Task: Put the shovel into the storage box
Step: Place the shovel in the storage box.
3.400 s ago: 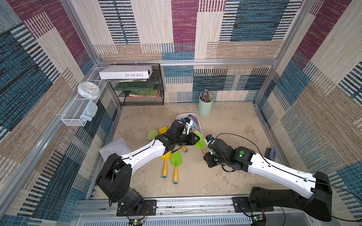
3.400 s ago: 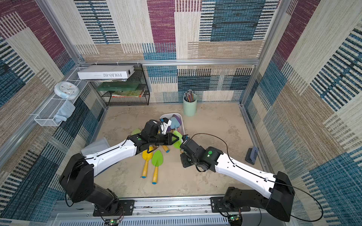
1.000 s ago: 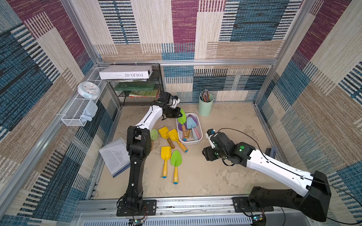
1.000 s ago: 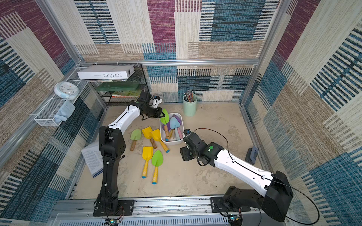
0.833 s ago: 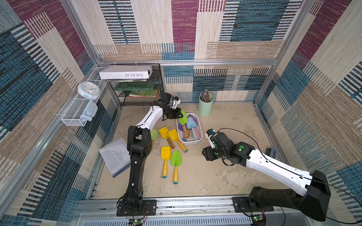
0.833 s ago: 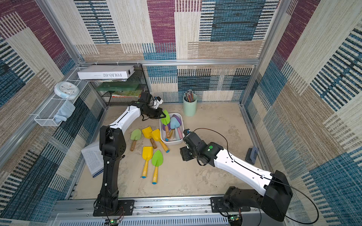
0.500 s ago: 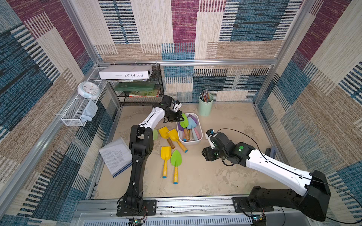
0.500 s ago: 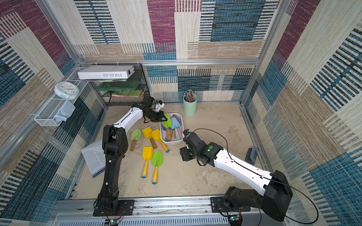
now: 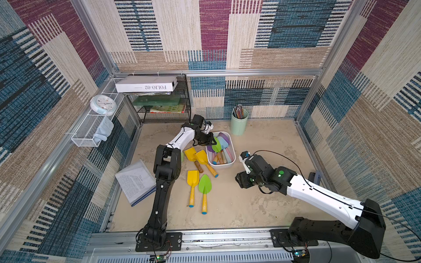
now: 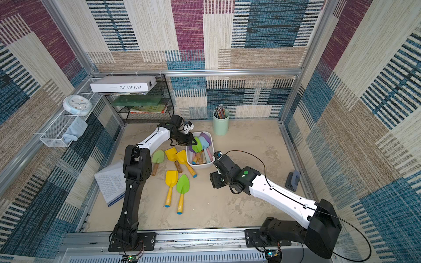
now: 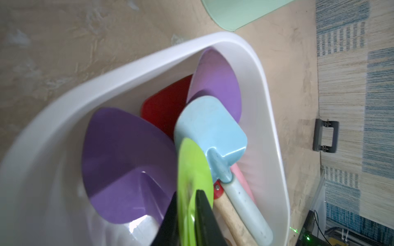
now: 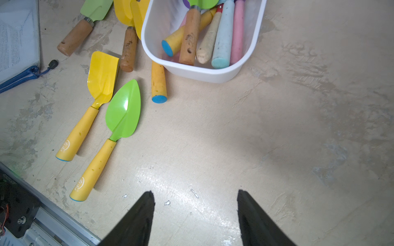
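Observation:
The white storage box (image 9: 221, 167) (image 10: 200, 167) holds several shovels, purple, red, light blue and pink. A green shovel (image 11: 191, 166) with a brown wooden handle (image 12: 189, 32) stands in it, blade towards the box's far end and handle down among the others. My left gripper (image 11: 187, 192) (image 9: 213, 142) reaches over the box's far left corner. Its jaws stand narrowly apart with the green blade loose between them. My right gripper (image 12: 195, 191) hovers open over bare table, nearer the front than the box, with nothing between its fingers.
Loose shovels lie left of the box: two yellow (image 9: 196, 156), a yellow (image 9: 192, 180) and a green (image 9: 205, 184) nearer the front, and a green one (image 10: 157, 157) by the left arm. Pencil cup (image 9: 238, 125), zip pouch with papers, wire rack (image 9: 164, 107), grey clip (image 9: 315, 176).
The left gripper has come down and towards the box with the green shovel, whose handle now lies inside. Its jaws have narrowed slightly. The right gripper has opened and let go of the shovel.

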